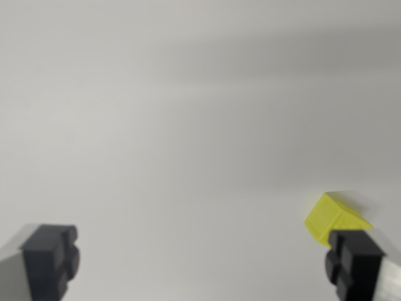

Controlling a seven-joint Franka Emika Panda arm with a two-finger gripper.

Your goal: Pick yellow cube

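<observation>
- The two black fingers (50,260) stand far apart, one in each bottom corner of the wrist view. They are wide and hold nothing.
- The gripper (203,263) has only bare white surface between its two tips.
- Each finger has a dark, blocky tip. Behind each tip a bit of shiny grey metal shows at the edge of the picture.
- The yellow cube (329,219) sits just above the finger on the wrist view's right. That finger covers the cube's lower corner, so the cube is partly hidden.
- I cannot tell if that finger touches the cube or is only in front of it.
- The cube is not in the gap between the fingers. It lies off to the side, by the finger on the wrist view's right, and well apart from the other finger.
- The cube looks turned, with one corner pointing toward the camera. One face has fine lines on it.
- The surface (188,125) is plain and white all around the cube. Soft grey shadows run across it above the cube.
</observation>
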